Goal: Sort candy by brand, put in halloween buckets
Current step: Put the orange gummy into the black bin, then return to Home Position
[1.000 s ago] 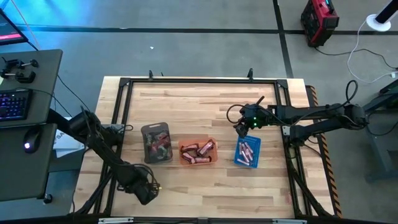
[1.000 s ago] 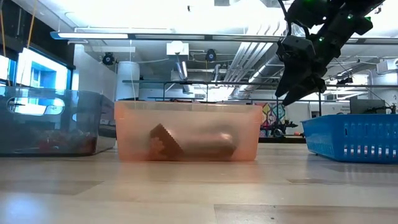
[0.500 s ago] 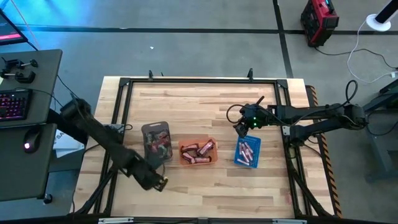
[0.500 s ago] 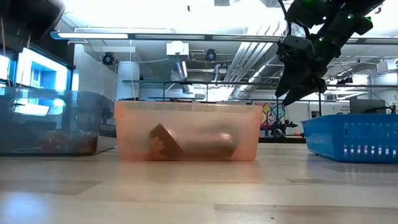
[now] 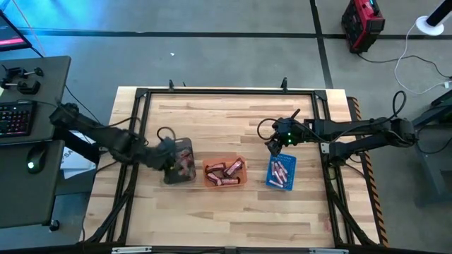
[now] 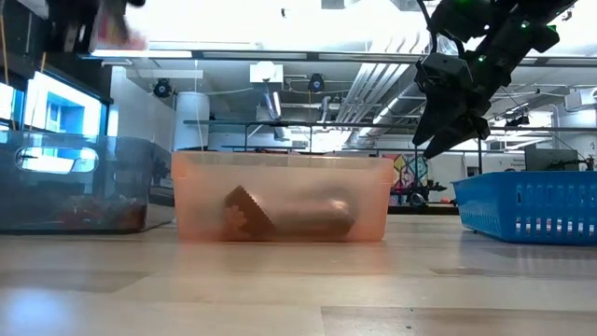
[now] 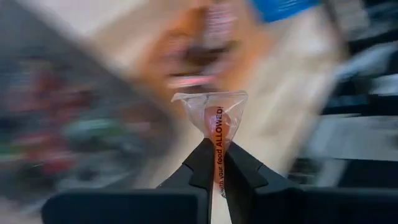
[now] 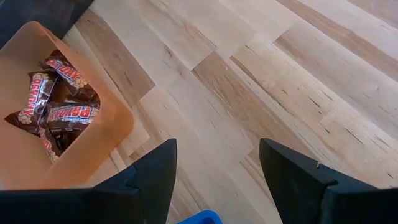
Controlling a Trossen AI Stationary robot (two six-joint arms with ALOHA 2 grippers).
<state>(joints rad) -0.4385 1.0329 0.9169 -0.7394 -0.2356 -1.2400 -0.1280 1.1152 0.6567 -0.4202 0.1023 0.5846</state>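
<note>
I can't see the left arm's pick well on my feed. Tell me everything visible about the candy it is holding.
The candy is a small piece in a clear, crinkled wrapper with a reddish-orange sweet showing through and red print ending in "ALLOWED!". The left gripper is shut on the wrapper's lower end, so the piece stands upright above the fingertips, touching nothing else. In the high view the left gripper sits over the dark grey bucket, at the left end of the row.

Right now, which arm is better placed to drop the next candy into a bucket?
Left. The left gripper is shut on a wrapped candy and sits at the dark grey bucket. The right gripper is open and empty, beside the blue bucket.
</note>
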